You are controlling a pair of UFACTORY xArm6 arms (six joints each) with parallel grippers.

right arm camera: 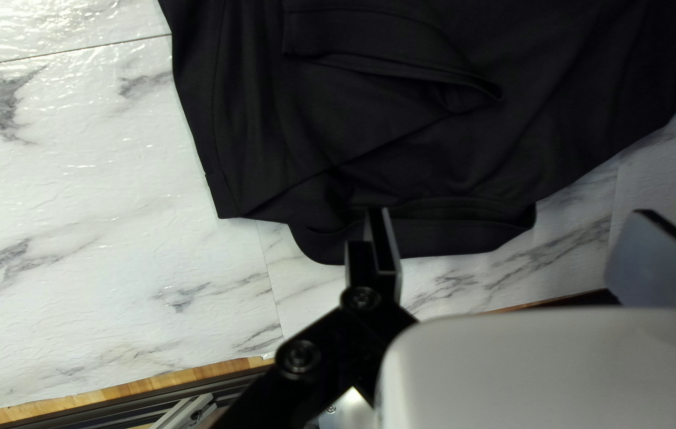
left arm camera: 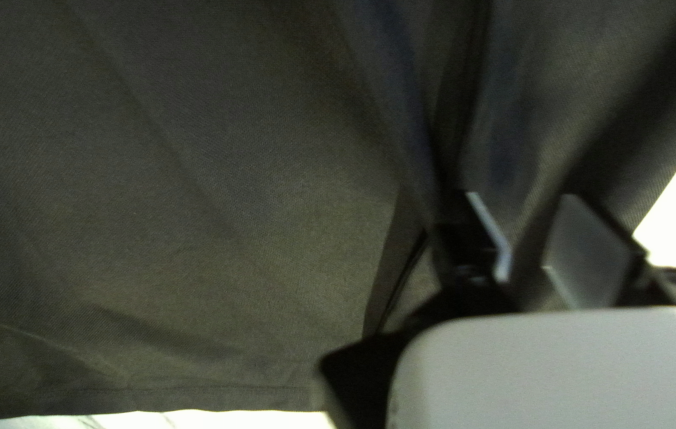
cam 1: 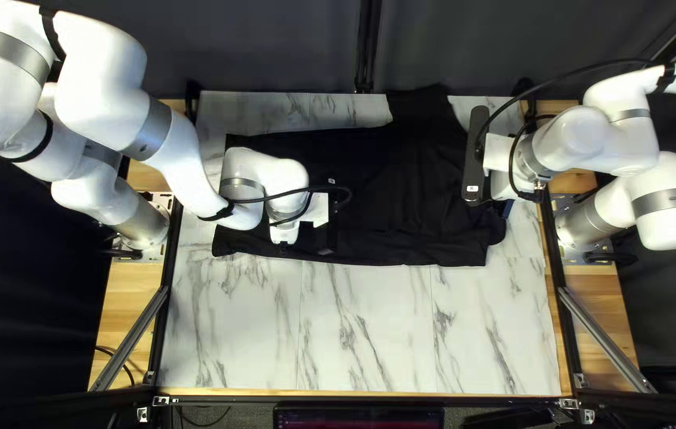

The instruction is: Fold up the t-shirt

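The black t-shirt (cam 1: 401, 175) lies across the table's far half, one part reaching the far edge. My left gripper (cam 1: 330, 230) is low over its left part; my right gripper (cam 1: 502, 171) is at its right end. In the left wrist view, the left gripper (left arm camera: 533, 242) has its fingers a small gap apart above creased cloth (left arm camera: 235, 191), with none visibly held between them. The right wrist view shows the right gripper (right arm camera: 509, 246) wide open, one finger over the shirt's collar-like band (right arm camera: 457, 237), the other beyond the cloth. A folded sleeve (right arm camera: 370, 44) lies ahead.
Marble-patterned tabletop (cam 1: 370, 334) extends from the shirt to the near edge. Metal rails (cam 1: 135, 334) run along the table's sides. The dark curtain (cam 1: 251, 48) hangs behind the far edge. A cable (cam 1: 306, 191) loops at the left wrist.
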